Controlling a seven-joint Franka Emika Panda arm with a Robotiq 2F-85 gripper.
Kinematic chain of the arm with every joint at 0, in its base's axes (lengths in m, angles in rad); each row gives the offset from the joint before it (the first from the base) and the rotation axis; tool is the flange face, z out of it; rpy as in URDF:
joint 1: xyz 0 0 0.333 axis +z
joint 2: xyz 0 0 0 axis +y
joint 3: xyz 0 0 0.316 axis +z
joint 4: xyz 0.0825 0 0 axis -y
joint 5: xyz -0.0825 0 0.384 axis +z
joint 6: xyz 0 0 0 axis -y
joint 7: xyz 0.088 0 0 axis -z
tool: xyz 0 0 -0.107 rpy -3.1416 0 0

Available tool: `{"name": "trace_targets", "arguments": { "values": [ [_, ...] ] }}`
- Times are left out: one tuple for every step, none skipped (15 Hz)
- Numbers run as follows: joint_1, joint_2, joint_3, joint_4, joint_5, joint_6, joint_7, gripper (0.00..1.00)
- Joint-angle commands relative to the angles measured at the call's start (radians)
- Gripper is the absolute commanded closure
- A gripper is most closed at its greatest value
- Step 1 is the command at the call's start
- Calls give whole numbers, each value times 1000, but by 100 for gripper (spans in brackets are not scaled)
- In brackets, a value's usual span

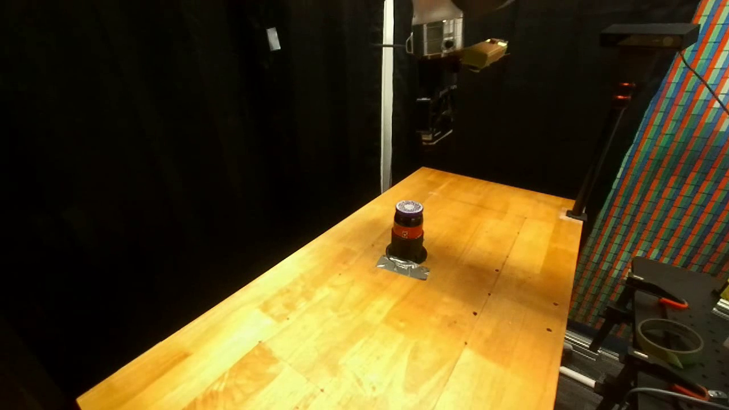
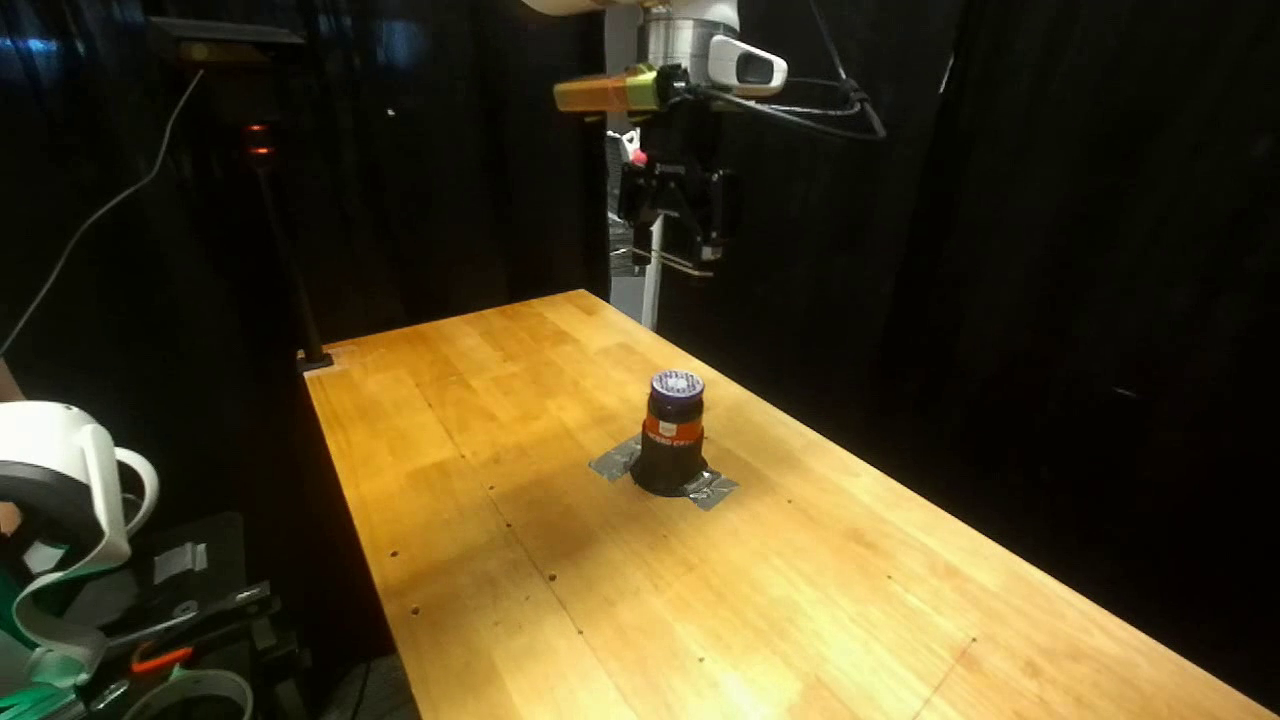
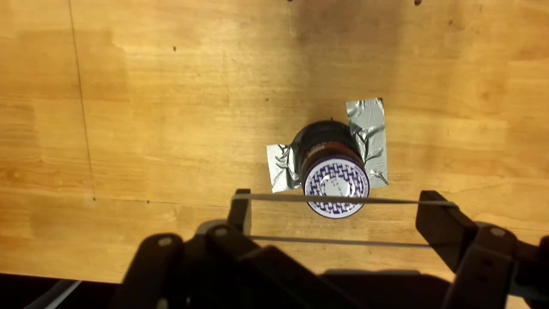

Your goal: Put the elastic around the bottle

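Observation:
The bottle [image 1: 408,232] stands upright on the table, dark with an orange-red band and a white-and-purple patterned lid. It also shows in an exterior view [image 2: 674,430] and from above in the wrist view [image 3: 337,178]. My gripper [image 3: 336,214] is open, its fingers wide apart. The elastic [image 3: 386,200] is stretched around both fingers as two roughly parallel strands. In the wrist view the front strand crosses over the lid and the rear strand lies below it. In an exterior view the gripper [image 2: 676,256] hangs well above and behind the bottle, with the elastic [image 2: 685,266] between its tips.
The bottle sits in a dark base held by silver tape [image 3: 369,141] on the wooden table [image 1: 364,336]. A camera stand [image 2: 290,250] rises at a table corner. A side cart with a tape roll [image 1: 670,341] stands beside the table. Black curtains hang behind.

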Motion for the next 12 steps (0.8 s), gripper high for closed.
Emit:
{"name": "trace_targets", "arguments": {
  "values": [
    [30, 209, -25, 247, 13, -15, 20, 0],
    [35, 255, -31, 296, 12, -18, 24, 0],
    [36, 301, -35, 345, 20, -29, 19, 0],
    [38, 346, -41, 393, 21, -32, 15, 0],
    [37, 387, -45, 439, 24, -48, 7, 0],
    [35, 429, -49, 484, 32, -55, 9, 0],
    [31, 467, -50, 526, 45, -71, 4, 0],
    [27, 502, -51, 568, 56, -87, 0, 0],
    [23, 537, -51, 609, 71, -112, 0, 0],
    [20, 569, -53, 649, 85, -136, 4, 0],
    [14, 601, -51, 689, 104, -164, 4, 0],
    [10, 633, -51, 726, 119, -193, 8, 0]
  ]
}}
